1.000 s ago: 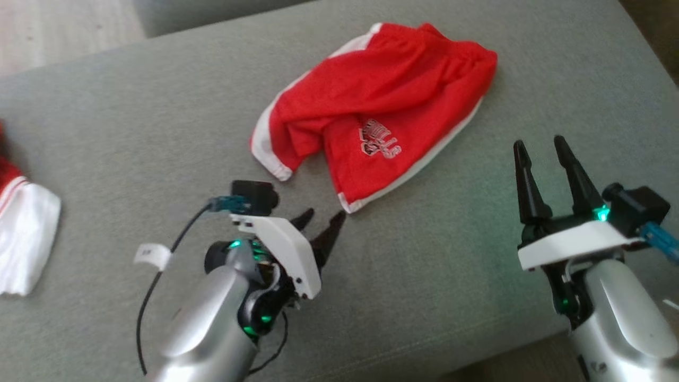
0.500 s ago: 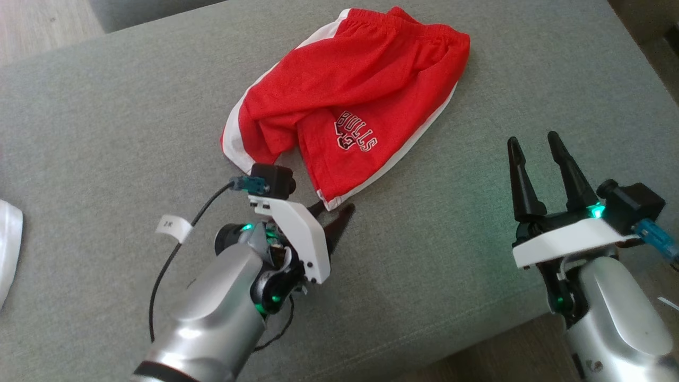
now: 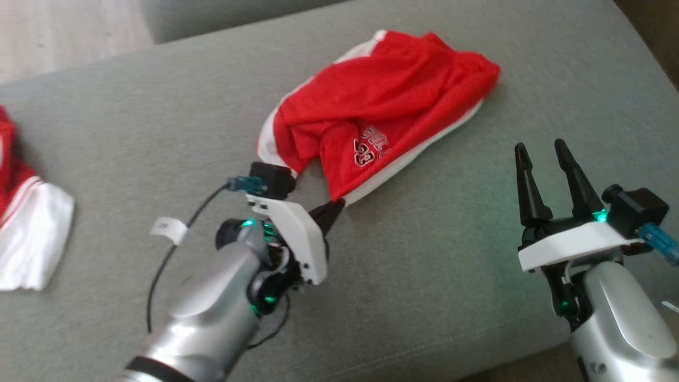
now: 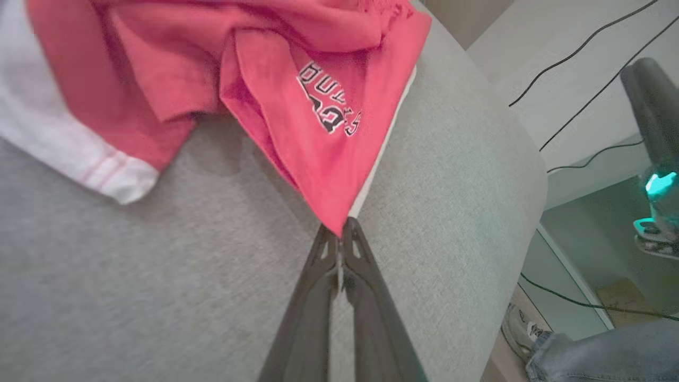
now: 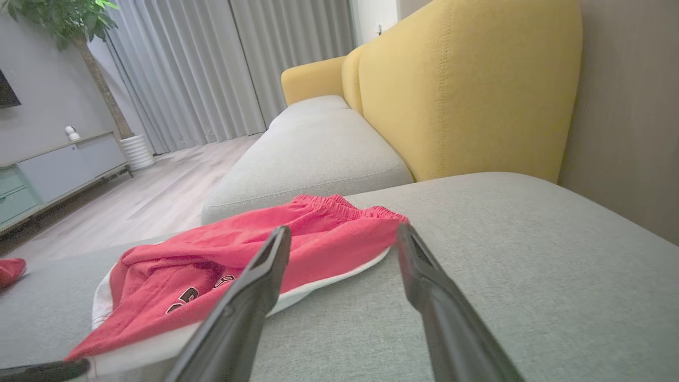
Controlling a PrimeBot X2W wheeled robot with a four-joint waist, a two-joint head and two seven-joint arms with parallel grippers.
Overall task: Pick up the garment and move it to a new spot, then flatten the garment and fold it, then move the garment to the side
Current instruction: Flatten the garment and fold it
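Red shorts (image 3: 382, 101) lie crumpled at upper centre of head view, on grey cushion (image 3: 451, 276). Left gripper (image 3: 331, 209), centre-low, is closed tight on the shorts' lower corner, cloth there stretched to a point. Right gripper (image 3: 546, 159), lower right, stands open w/ nothing between fingers, well apart from shorts.

Silver forearms (image 3: 207, 313) with white brackets (image 3: 289, 233), green lights (image 3: 600, 215) and black cameras (image 3: 271, 178) end in the dark-fingered left claw (image 3: 335, 206) and right claw (image 3: 540, 146).
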